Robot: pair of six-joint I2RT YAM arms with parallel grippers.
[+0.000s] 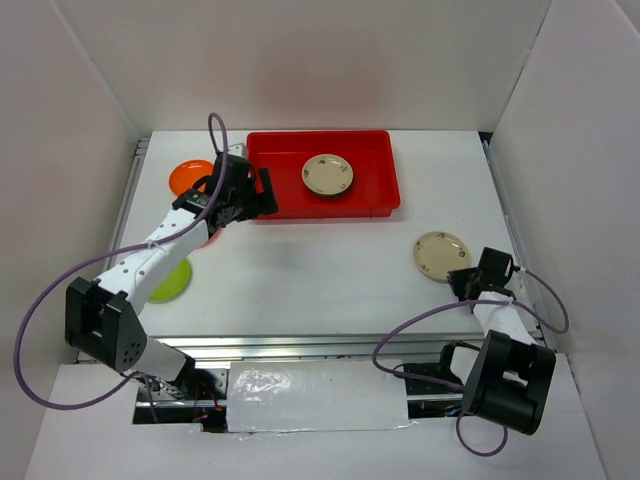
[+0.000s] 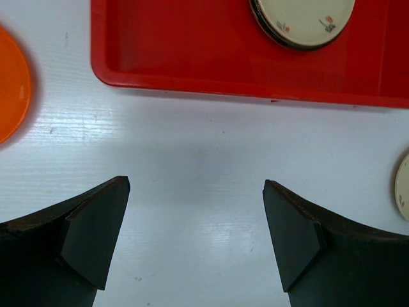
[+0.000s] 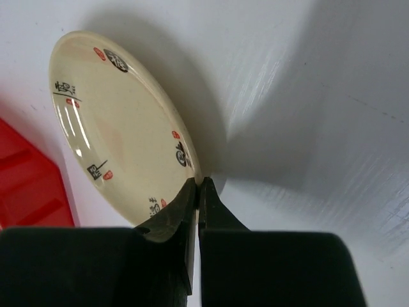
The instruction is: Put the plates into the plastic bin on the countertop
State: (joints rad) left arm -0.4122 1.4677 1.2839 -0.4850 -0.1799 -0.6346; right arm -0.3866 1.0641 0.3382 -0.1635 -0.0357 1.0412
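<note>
The red plastic bin (image 1: 375,195) stands at the back middle of the white countertop (image 1: 320,270). A cream plate (image 1: 328,175) lies in it, with a dark rim showing under it in the left wrist view (image 2: 303,19). My left gripper (image 1: 255,200) is open and empty over bare table (image 2: 197,233), just in front of the bin's front left corner (image 2: 192,70). My right gripper (image 1: 462,278) is shut on the near rim of a second cream plate (image 1: 441,256) at the right; the wrist view shows this plate (image 3: 115,121) pinched at its edge between the fingers (image 3: 199,185).
An orange plate (image 1: 190,177) lies left of the bin, also at the left edge of the left wrist view (image 2: 9,89). A lime green plate (image 1: 172,283) lies at the near left, partly under the left arm. Something orange shows under that arm (image 1: 205,238). White walls enclose the table.
</note>
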